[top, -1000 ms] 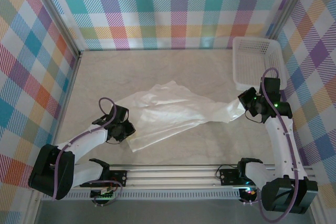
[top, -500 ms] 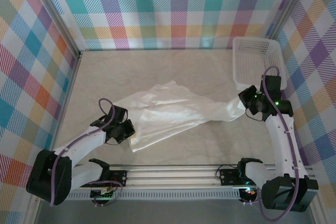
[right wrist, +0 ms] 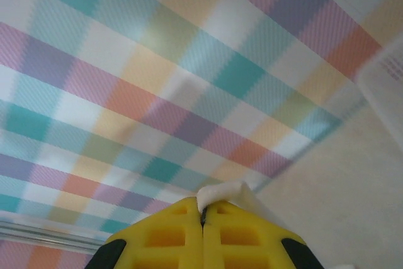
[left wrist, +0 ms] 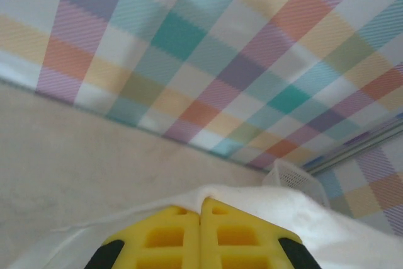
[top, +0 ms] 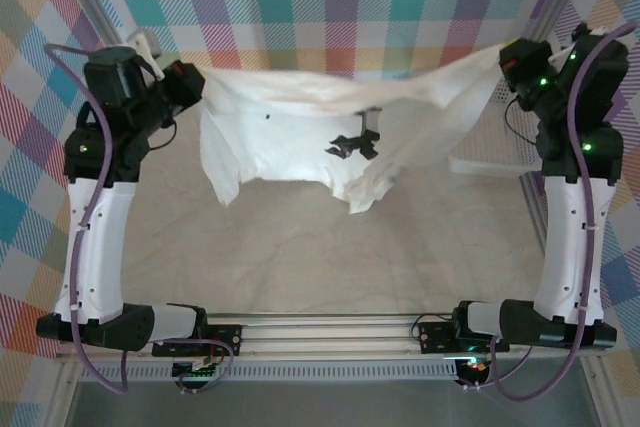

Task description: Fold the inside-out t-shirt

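While it hangs spread in the air above the table (top: pixel 330 247), the t-shirt (top: pixel 290 132) is stretched between both grippers. Its top edge sags, and a dark patch (top: pixel 352 143) near the middle is too small to read. Clamped tight, the left gripper (top: pixel 192 87) and right gripper (top: pixel 507 60) each pinch an upper corner. The tabletop is pale beige. Plaid walls (top: pixel 330 7) enclose it, with a basket (top: pixel 486 163) at the right. A second ago the t-shirt lay crumpled on the table, both arms low.
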You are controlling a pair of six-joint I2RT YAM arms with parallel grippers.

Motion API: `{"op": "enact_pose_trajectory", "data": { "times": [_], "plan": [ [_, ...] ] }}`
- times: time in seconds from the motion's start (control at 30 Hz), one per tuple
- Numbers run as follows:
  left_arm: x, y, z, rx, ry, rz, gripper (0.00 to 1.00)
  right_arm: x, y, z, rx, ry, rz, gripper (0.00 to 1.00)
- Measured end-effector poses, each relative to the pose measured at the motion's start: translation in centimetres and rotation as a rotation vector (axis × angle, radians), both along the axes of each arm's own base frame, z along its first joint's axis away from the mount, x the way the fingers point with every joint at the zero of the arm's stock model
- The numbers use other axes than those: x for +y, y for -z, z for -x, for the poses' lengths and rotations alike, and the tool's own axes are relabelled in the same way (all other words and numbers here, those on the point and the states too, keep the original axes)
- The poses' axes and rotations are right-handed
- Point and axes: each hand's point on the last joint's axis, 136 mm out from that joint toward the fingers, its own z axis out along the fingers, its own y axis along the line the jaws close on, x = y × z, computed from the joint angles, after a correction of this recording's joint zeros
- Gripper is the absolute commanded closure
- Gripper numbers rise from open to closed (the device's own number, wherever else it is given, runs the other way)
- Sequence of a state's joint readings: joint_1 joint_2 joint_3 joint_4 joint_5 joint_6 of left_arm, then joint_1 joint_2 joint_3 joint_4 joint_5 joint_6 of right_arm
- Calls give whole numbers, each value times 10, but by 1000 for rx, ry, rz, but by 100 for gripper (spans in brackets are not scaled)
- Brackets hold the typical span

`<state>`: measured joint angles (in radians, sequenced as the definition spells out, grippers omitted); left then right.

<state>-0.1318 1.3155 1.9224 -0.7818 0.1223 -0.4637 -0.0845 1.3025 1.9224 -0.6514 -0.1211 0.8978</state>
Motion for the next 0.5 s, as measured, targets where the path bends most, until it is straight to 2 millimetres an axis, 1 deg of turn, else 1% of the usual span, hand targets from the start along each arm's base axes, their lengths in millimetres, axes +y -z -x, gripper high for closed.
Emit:
{"op": "enact_pose_trajectory", "data": {
  "times": [0.1, 0.2, 0.27, 0.33, 0.37, 0.4, 0.43, 0.47, 0.5],
  "plan": [
    [4, -27, 17, -67, 1, -27, 100, 1, -40, 12, -91, 0, 9, 100],
    [11, -53, 43, -153, -12, -50, 100, 3, -80, 34, -197, 1, 32, 100],
    [17, -74, 66, -224, -32, -64, 100, 3, -104, 54, -268, 8, 45, 100],
    [24, -93, 85, -285, -56, -67, 100, 4, -120, 68, -318, 9, 54, 100],
    [26, -100, 89, -306, -67, -70, 100, 5, -129, 74, -344, 8, 59, 100],
    [28, -108, 95, -329, -75, -73, 100, 6, -135, 75, -358, 5, 61, 100],
    [29, -115, 99, -350, -80, -75, 100, 7, -142, 77, -379, -2, 62, 100],
    [30, -120, 98, -362, -83, -75, 100, 9, -148, 76, -398, -11, 64, 100],
    [29, -121, 93, -360, -83, -76, 100, 10, -151, 72, -407, -21, 65, 100]
  ]
}}
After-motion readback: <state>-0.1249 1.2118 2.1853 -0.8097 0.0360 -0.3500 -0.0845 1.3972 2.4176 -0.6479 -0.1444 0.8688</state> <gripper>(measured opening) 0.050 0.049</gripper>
